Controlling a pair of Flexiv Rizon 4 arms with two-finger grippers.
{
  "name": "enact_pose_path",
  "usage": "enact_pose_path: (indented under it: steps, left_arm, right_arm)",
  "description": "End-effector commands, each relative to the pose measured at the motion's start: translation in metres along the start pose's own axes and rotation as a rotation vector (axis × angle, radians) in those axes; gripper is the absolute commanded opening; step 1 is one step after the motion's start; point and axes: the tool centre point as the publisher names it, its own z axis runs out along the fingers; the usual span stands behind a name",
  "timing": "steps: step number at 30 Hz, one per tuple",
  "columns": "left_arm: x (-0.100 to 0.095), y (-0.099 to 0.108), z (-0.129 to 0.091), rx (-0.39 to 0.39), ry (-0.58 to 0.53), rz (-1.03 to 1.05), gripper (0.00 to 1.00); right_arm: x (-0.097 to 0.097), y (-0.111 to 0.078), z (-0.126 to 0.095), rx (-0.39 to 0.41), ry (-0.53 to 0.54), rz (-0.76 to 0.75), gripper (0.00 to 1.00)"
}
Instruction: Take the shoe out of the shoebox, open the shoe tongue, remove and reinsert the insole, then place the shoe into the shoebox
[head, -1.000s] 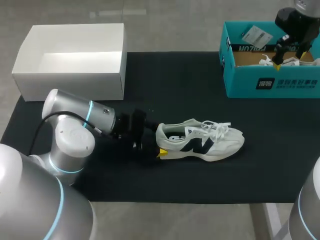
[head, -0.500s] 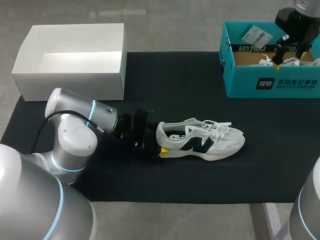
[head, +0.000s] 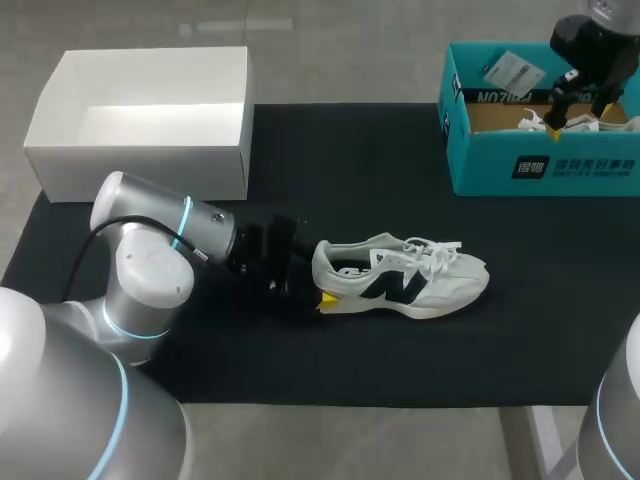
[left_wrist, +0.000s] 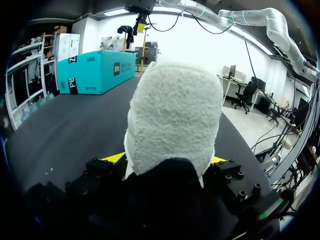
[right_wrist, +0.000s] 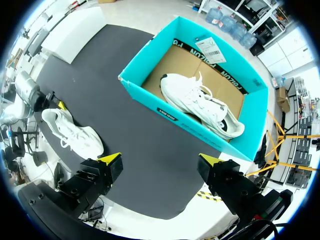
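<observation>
**Ana:** Barely anything has moved in the last second. The left arm (head: 150, 260) has crept a touch towards the shoebox (head: 545, 165), and the shoe (head: 405, 283) has been nudged the same way.

**Ben:** Where does the shoe lie?

**Ana:** It stands on its sole on the black mat (head: 350, 150), well apart from the shoebox, to the box's left and nearer the robot. Its toe points roughly towards the box.

**Ben:** And the left gripper (left_wrist: 165, 160)?

**Ana:** It is pinching the heel, with a yellow tip against each side of it.

**Ben:** The right one?

**Ana:** The right gripper (right_wrist: 161, 161) hangs above the shoebox with its fingers spread wide and nothing between them. A second shoe (right_wrist: 200, 102) rests inside the box.

**Ben:** So the tongue comes next?

**Ana:** Probably. The left arm should keep the heel pinned so the shoe cannot slide or roll. The right gripper would need to leave the shoebox, come down at the laces and catch only the tongue's top edge. It should then pull away from the heel. If it snags a lace loop instead, the whole shoe may get dragged.
</observation>
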Motion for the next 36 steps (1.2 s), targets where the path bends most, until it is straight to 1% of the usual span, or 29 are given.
enact_pose_path:
  steps: [1, 6, 9, 14, 16, 20, 23, 28, 33, 36]
  left_arm:
    - [-0.002, 0.000, 0.001, -0.001, 0.001, 0.000, 0.00]
    - [-0.002, 0.000, 0.001, -0.001, 0.001, 0.000, 0.00]
    - [-0.002, 0.000, 0.001, -0.001, 0.001, 0.000, 0.00]
    - [-0.002, 0.000, 0.001, -0.001, 0.001, 0.000, 0.00]
    - [-0.002, 0.000, 0.001, -0.001, 0.001, 0.000, 0.00]
    - [-0.002, 0.000, 0.001, -0.001, 0.001, 0.000, 0.00]
    - [-0.002, 0.000, 0.001, -0.001, 0.001, 0.000, 0.00]
    - [-0.002, 0.000, 0.001, -0.001, 0.001, 0.000, 0.00]
    - [-0.002, 0.000, 0.001, -0.001, 0.001, 0.000, 0.00]
    - [-0.002, 0.000, 0.001, -0.001, 0.001, 0.000, 0.00]
  right_arm:
    - [0.000, 0.000, 0.000, 0.001, 0.000, 0.000, 1.00]
    - [0.000, 0.000, 0.000, 0.001, 0.000, 0.000, 1.00]
    - [0.008, 0.007, -0.001, 0.039, -0.021, 0.026, 1.00]
    - [0.027, 0.015, -0.010, 0.030, -0.072, 0.114, 1.00]
    - [0.039, 0.018, -0.011, 0.034, -0.100, 0.155, 1.00]
    - [0.063, 0.022, -0.009, -0.023, -0.122, 0.195, 1.00]
    - [0.087, 0.027, -0.005, -0.065, -0.121, 0.240, 1.00]
    - [0.125, 0.037, 0.002, -0.100, -0.110, 0.299, 1.00]
    - [0.165, 0.042, 0.010, -0.110, -0.082, 0.351, 1.00]
    - [0.190, 0.045, 0.014, -0.098, -0.064, 0.383, 1.00]
